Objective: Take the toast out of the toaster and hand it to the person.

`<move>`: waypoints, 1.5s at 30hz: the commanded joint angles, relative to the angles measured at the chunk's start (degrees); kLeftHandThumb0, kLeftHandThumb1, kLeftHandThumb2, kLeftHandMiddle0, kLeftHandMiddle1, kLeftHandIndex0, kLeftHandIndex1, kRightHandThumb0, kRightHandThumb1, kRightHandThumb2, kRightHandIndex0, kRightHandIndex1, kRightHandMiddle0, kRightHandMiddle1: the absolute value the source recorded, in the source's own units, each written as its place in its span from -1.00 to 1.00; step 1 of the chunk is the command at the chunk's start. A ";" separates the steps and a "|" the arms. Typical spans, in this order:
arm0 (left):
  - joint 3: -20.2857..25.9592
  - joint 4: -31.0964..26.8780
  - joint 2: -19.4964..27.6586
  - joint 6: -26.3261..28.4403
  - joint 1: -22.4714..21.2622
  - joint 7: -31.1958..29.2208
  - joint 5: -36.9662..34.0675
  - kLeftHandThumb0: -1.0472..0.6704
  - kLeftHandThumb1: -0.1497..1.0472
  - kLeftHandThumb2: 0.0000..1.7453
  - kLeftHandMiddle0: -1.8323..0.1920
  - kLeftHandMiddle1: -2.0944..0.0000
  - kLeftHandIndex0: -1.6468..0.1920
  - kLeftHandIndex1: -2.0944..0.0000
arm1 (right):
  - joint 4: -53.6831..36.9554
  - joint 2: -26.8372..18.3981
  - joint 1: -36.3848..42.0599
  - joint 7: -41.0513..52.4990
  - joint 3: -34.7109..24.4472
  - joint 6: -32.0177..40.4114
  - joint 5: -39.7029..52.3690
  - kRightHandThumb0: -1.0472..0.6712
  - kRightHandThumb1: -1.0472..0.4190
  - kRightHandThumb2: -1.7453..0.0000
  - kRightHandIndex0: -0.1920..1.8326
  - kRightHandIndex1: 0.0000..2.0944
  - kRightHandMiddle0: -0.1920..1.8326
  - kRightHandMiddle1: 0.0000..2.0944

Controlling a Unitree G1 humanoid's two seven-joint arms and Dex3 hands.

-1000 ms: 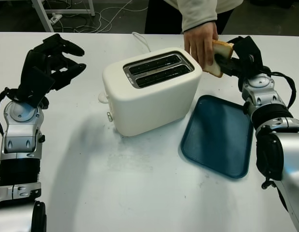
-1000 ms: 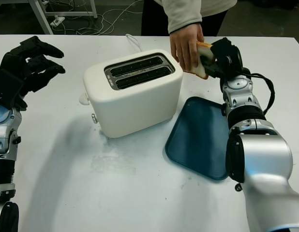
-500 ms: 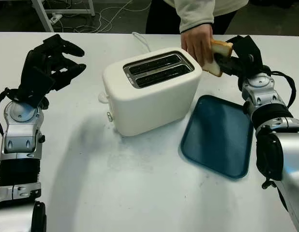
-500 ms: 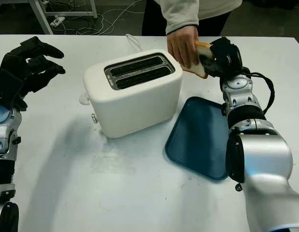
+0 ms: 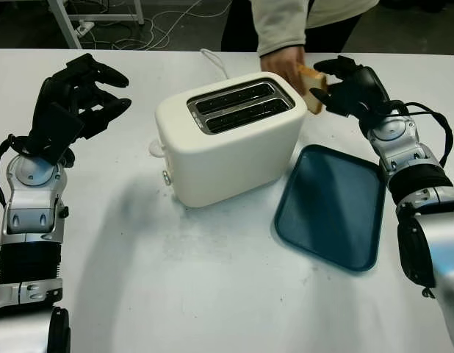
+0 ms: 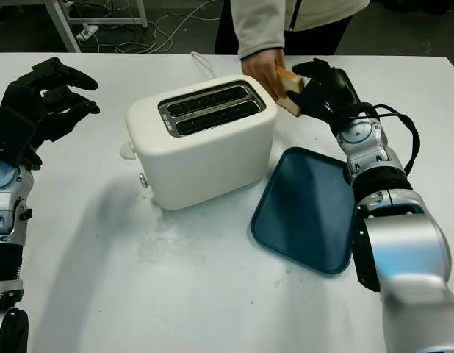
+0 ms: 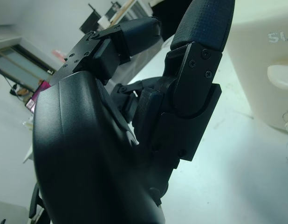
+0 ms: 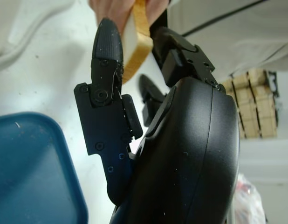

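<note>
A slice of toast (image 5: pixel 309 77) is held by the person's hand (image 5: pixel 287 60) above the table, just behind the white toaster (image 5: pixel 227 147). My right hand (image 5: pixel 343 82) is open right beside the toast, its fingertips (image 8: pixel 106 44) close to the slice (image 8: pixel 137 42) but no longer clamped on it. Both toaster slots (image 6: pixel 209 108) look empty. My left hand (image 5: pixel 76 92) is open, raised over the table's left side, away from the toaster.
A dark blue tray (image 5: pixel 333 209) lies to the right of the toaster, under my right forearm. The toaster's white cable (image 5: pixel 212 60) runs off the far edge. The person stands at the far side of the table.
My right hand has let go of the toast and its fingers have spread. The person's hand has drawn the slice slightly back and left. The left hand has not moved.
</note>
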 commanded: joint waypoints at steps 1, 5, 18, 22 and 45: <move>-0.17 -0.72 -0.15 0.40 0.23 -0.10 -0.29 -1.00 0.79 -0.96 0.20 -0.18 0.22 -0.16 | -4.08 -0.11 2.77 0.63 -0.82 -0.04 1.43 -0.61 -0.83 0.41 -0.80 -1.00 -0.80 -1.00; 0.14 -0.60 -0.32 0.24 0.72 0.12 -0.42 -1.00 0.79 -0.97 0.20 -0.19 0.21 -0.16 | -14.59 0.09 9.67 0.49 -2.11 1.52 3.03 -0.54 -0.83 0.35 -0.81 -1.00 -0.80 -1.00; 2.65 2.61 -4.97 -6.00 8.76 0.65 -3.63 -1.00 0.72 -0.99 0.16 -0.05 0.12 0.02 | -74.46 11.48 52.35 1.40 -4.25 17.21 14.04 -0.53 -0.83 0.31 -0.80 -0.98 -0.81 -1.00; 2.72 3.64 -7.92 -10.89 11.77 2.67 -3.28 -1.00 0.76 -0.99 0.20 -0.06 0.18 -0.01 | -79.76 15.87 58.80 -0.53 -3.42 16.85 14.28 -0.51 -0.83 0.27 -0.77 -0.98 -0.79 -0.99; -1.34 12.74 -18.02 -28.74 17.15 5.32 -1.67 -1.00 0.79 -0.89 0.80 -0.48 0.79 -0.40 | -75.62 25.47 62.38 -7.82 -1.22 22.39 11.48 -0.44 -0.83 0.23 -0.73 -0.99 -0.70 -0.98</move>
